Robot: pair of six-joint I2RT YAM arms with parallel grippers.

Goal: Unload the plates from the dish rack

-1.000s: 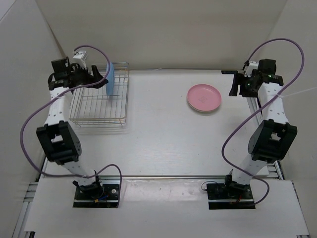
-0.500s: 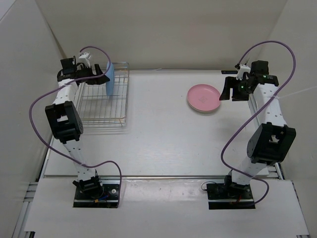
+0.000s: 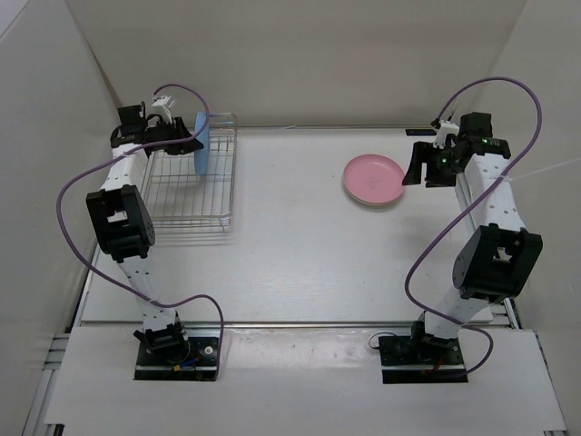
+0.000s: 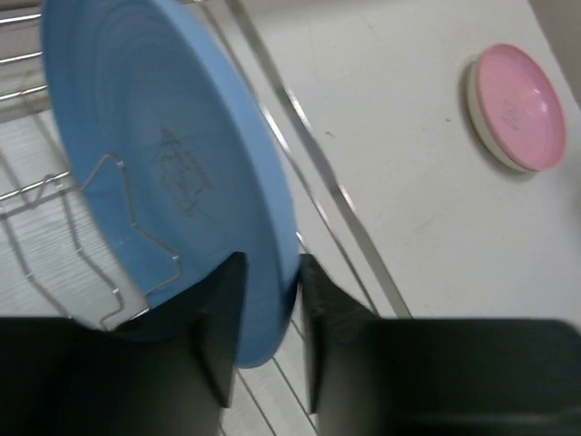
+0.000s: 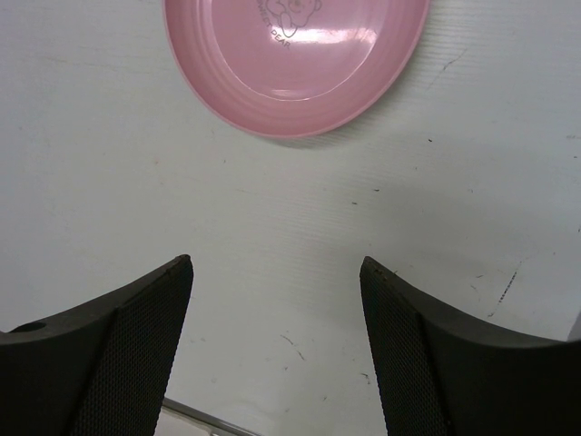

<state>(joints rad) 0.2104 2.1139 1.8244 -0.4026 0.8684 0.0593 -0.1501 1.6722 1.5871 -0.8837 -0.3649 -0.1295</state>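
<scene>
A light blue plate (image 3: 201, 143) stands on edge in the dish rack (image 3: 186, 195) at the far left. My left gripper (image 3: 189, 141) reaches it from the left. In the left wrist view the blue plate (image 4: 163, 154) leans on a wire holder, and my left gripper (image 4: 272, 263) is closing on its lower rim, one finger on each face. A pink plate (image 3: 373, 178) lies flat on the table at the right, with a cream rim (image 4: 478, 109) showing beneath it. My right gripper (image 3: 419, 171) hovers open just right of the pink plate (image 5: 295, 54), its fingers empty.
The rack's wire side (image 4: 309, 154) runs right beside the blue plate. White walls close the table in on the left, back and right. A metal rail (image 3: 300, 323) crosses the near edge by the arm bases.
My left arm has pushed forward to the blue plate and its jaws have been closing from wide open onto the rim. The right gripper shifted slightly left towards the pink plate, then held still.
</scene>
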